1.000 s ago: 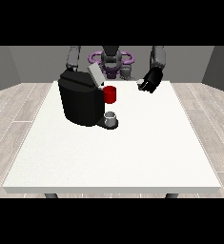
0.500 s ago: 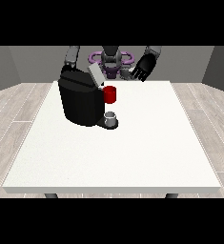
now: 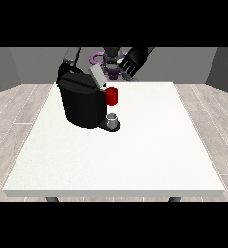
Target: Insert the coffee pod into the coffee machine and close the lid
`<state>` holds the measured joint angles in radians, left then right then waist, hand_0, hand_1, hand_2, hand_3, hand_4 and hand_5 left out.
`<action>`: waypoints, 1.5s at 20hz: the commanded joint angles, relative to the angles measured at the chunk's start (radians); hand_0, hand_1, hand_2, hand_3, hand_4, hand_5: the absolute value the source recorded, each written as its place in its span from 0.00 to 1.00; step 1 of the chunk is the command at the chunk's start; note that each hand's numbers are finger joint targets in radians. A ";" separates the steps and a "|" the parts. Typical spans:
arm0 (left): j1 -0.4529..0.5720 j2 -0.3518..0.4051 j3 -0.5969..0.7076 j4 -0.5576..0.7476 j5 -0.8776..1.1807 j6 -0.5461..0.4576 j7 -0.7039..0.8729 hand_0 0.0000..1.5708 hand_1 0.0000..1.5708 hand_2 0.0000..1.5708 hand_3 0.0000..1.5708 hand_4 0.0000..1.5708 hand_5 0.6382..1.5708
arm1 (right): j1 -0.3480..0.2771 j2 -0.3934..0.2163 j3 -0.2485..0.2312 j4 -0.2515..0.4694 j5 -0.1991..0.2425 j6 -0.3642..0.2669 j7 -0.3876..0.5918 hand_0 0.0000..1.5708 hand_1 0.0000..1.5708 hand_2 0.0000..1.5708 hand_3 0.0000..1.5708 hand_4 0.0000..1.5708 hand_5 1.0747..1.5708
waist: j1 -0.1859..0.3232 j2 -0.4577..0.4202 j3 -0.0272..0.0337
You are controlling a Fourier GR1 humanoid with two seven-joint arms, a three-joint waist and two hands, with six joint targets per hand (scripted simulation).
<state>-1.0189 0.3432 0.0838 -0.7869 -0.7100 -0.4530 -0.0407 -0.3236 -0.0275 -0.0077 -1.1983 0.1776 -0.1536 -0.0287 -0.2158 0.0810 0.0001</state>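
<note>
A: Where does the coffee machine [image 3: 82, 101] stand?

B: On the far left part of the white table [image 3: 135, 155], a black block with its front turned to the right. Its grey lid [image 3: 97, 76] is up, slanting from the top of the machine toward the far left.

A: And the pod?

B: A small grey thing [image 3: 113, 119] sits upright on the machine's base, under the spout. It cannot be told for certain whether that is the pod or a cup. Just above it is a red thing at the machine [image 3: 112, 96], also standing upright.

A: What do the hands show?

B: The hand at the view's right [image 3: 134, 59] hangs above the table's far edge, well apart from the machine, fingers spread and pointing down toward the near left, holding nothing. The hand at the view's left [image 3: 63, 70] is mostly hidden behind the machine's far top corner; whether its fingers are apart or together cannot be told.

A: Anything else hard to read?

B: The robot's body [image 3: 113, 58] is small beyond the table's far edge, partly covered by the lid and the raised hand. Two table legs [image 3: 51, 198] are cut off at the bottom.
</note>
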 commanded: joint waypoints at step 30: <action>-0.263 0.066 0.038 0.105 -0.027 -0.014 -0.006 0.76 0.76 0.78 0.76 0.28 1.00 | -0.170 -0.058 -0.092 -0.012 -0.026 -0.031 -0.013 0.00 0.00 0.00 0.00 0.02 1.00 | -0.056 0.237 0.0005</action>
<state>-1.2433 0.4122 0.1231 -0.6828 -0.7377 -0.4526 -0.0508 -0.4610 -0.0785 -0.0766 -1.2367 0.1605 -0.1764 -0.0090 -0.2799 0.2840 0.0004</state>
